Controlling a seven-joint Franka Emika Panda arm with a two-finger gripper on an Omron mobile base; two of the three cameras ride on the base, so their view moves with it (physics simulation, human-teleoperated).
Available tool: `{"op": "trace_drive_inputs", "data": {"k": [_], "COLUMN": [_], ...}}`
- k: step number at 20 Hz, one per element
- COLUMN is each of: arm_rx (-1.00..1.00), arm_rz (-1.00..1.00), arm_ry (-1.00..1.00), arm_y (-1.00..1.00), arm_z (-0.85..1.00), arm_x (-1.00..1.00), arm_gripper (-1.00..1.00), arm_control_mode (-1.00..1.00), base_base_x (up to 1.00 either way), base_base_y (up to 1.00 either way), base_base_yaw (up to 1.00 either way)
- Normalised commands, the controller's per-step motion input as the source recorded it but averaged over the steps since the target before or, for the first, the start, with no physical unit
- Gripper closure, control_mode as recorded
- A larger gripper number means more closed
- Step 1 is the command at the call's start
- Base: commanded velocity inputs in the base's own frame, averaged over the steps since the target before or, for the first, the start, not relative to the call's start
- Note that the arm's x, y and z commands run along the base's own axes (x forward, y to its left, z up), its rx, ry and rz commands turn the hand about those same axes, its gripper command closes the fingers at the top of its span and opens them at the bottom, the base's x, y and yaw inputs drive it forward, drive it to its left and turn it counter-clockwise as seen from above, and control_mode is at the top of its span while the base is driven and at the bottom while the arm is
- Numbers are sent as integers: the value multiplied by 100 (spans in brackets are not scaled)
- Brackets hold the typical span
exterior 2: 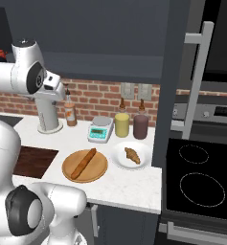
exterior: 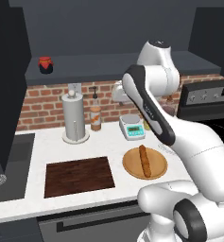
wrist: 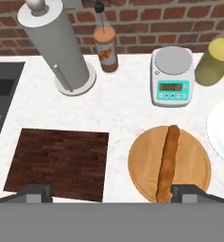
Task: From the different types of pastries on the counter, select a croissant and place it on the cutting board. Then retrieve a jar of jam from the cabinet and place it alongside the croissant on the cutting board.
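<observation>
Pincer (wrist: 111, 193) hanging released above worktop (wrist: 127, 108), between cutting board (wrist: 59, 163) and baguette (wrist: 167, 160). Croissant (exterior 2: 132, 154) sitting on white plate (exterior 2: 119, 160), well right of pincer.

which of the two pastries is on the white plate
The croissant, small and curved, sits on the white plate beside the stove. The long straight bread stick lies on the round wooden plate instead.

The white arm (exterior: 179, 137) rises from the base at 5 o'clock in the left base view, bends at a dark-jointed elbow and reaches toward 11 o'clock. Its claw (wrist: 111, 194) stands wide apart, holding nothing, fingertips (wrist: 35, 193) at 6 o'clock in the hand view.
</observation>
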Motion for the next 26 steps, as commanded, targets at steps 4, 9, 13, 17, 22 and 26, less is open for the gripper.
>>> {"op": "trace_drive_inputs", "data": {"k": [4,9,13,17,22,26], "arm_rx": [7,4,1,0,1,3], "arm_rz": [0,0,2,1,9,20], "arm_ry": [0,-2,-7,-14,-4,-1], "arm_y": [62,59,51,42,25,7], "arm_z": [16,14,7,4,16,29], "arm_x": [0,0,0,0,0,0], "arm_gripper": [-100,-100,-100,-100,-100,-100], "arm_control_mode": [-100,-100,-100,-100,-100,-100], "base_base_x": [0,0,0,0,0,0], "base_base_y": [0,0,0,0,0,0], "base_base_yaw": [0,0,0,0,0,0]}}
